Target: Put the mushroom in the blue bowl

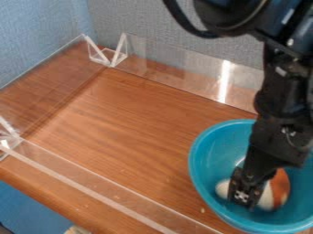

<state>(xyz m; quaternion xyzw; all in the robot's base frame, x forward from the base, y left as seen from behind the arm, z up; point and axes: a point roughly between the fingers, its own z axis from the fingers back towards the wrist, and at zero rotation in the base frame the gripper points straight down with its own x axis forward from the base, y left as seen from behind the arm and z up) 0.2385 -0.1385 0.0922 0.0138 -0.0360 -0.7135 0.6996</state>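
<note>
**A:** Where is the mushroom [272,189]?

**B:** It lies on its side in the bottom of the blue bowl [210,151]. A cream-white stem end shows to the left of the gripper [250,194], and an orange-brown cap shows to the right. The gripper covers its middle.

**A:** And the gripper itself?

**B:** It is black and blocky, points straight down, and reaches inside the bowl from above. Its tips stand right at the mushroom. I cannot tell whether the jaws are apart or clamped, because the dark tips run together against the toy.

**A:** What is the bowl like?

**B:** It is round, deep and turquoise, of smooth glossy plastic with a plain rim. Pale reflections curve along its inner wall. It stands at the near right corner of the bench [123,119].

**A:** And the bench?

**B:** It has a reddish-brown wood-grain top, polished enough to shine. Low clear plastic walls [184,62] run round its edges, and small clear triangular braces [108,51] prop them at the far corner. Behind stands a blue-grey backdrop [134,20] with a fine woven look.
</note>
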